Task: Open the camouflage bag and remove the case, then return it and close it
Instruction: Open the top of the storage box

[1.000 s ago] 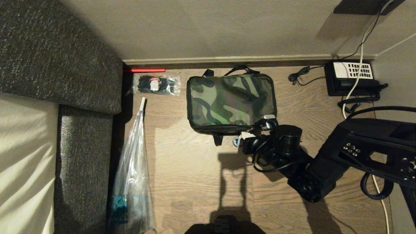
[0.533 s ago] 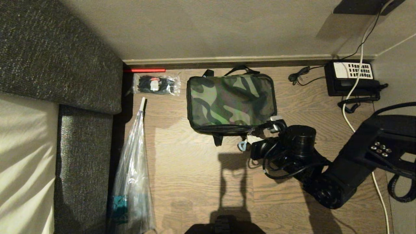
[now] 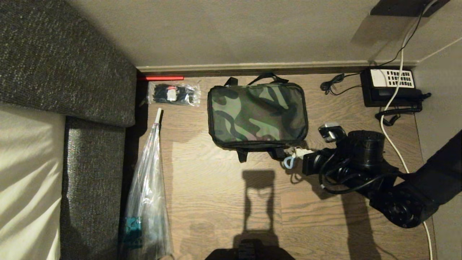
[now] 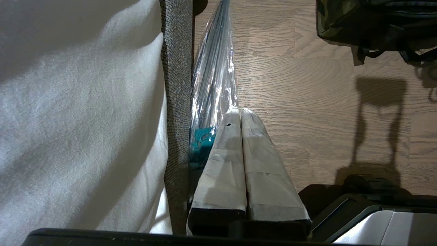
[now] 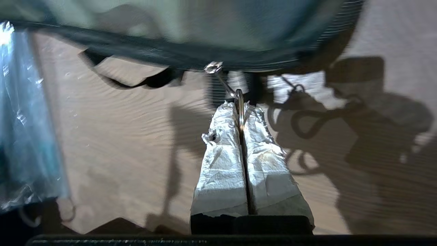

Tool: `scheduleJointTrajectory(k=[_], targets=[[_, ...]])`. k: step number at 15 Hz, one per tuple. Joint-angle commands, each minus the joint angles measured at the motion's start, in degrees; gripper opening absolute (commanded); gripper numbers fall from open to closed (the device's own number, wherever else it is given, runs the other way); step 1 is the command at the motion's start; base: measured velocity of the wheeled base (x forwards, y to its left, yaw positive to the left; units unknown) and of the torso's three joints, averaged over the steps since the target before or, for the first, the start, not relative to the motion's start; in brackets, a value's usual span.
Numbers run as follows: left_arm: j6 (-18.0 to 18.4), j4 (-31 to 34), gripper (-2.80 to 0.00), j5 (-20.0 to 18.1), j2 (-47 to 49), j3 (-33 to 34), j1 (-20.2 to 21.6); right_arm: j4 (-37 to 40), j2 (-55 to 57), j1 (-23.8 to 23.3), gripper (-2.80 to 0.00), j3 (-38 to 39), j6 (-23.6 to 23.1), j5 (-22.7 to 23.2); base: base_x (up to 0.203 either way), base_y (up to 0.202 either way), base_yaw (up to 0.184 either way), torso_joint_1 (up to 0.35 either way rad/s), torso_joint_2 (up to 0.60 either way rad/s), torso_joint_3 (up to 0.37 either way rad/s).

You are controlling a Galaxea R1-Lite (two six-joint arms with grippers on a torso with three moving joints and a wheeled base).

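The camouflage bag [image 3: 257, 115] lies flat on the wooden floor [image 3: 223, 202] near the wall, lid down, green-brown-black top up, black straps trailing; a light-blue clip [image 3: 288, 162] dangles at its near right corner. The right gripper [image 5: 241, 106] is pinched tight on the zipper's metal ring [image 5: 240, 102]; the left gripper [image 4: 238, 114], fingers together, hangs beside the folded clear umbrella.

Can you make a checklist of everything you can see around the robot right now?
Surface: wooden floor, bare in front of the bag.
Job's things: camouflage bag lies flat, lid down; case not seen.
Clutter: folded clear umbrella, small packet, red stick, telephone.
Grippers: right gripper shut on the bag's zipper ring; left gripper shut, parked by the sofa.
Cables: white cord, black cord.
Surroundings: grey sofa, wall.
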Motion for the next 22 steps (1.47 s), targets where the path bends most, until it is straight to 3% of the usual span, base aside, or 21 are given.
scheduleJointTrajectory(k=[1,10,22], targets=[[0.0,0.0,-2.8,0.0,-0.1,0.0,0.0,-0.2,-1.8,-3.7,-2.8,0.3,-0.1,1.0,0.0,0.0,0.0,0.0,0.0,0.0],[0.0,0.0,-2.8,0.0,-0.1,0.0,0.0,-0.2,-2.7,-14.8,-2.8,0.0,-3.7,10.0,0.0,0.0,0.0,0.0,0.0,0.0],[0.0,0.0,-2.8,0.0,-0.1,0.0,0.0,1.9,-1.2,-15.2,-2.8,-2.5,-6.5,10.2,0.0,0.0,0.0,0.0,0.0,0.0]])
